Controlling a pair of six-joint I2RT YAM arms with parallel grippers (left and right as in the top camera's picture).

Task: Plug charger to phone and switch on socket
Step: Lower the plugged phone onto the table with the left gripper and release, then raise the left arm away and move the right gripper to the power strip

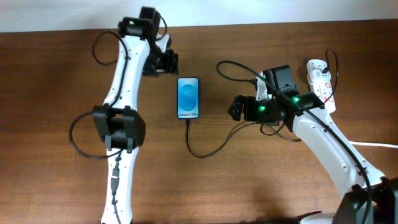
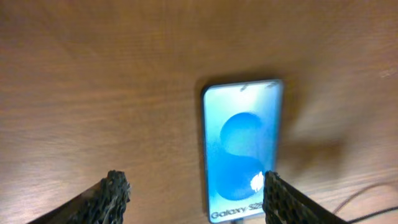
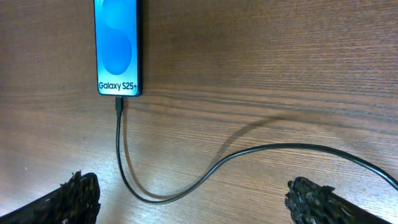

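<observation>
The phone (image 1: 188, 98) lies flat mid-table with its blue screen up; it also shows in the left wrist view (image 2: 242, 146) and the right wrist view (image 3: 117, 46). The charger cable (image 1: 208, 149) has its plug tip (image 3: 119, 106) seated in the phone's near end and loops right across the wood (image 3: 205, 177). The socket (image 1: 321, 84) lies at the far right edge. My left gripper (image 2: 194, 193) is open and empty above the table just left of the phone. My right gripper (image 3: 193, 199) is open and empty, above the cable loop, right of the phone.
The thick white cord (image 1: 379, 145) runs off the right edge. The robots' own black cables hang near the left arm (image 1: 81, 134) and loop behind the right arm (image 1: 233, 67). Bare wooden table (image 1: 56, 93) lies at left and front.
</observation>
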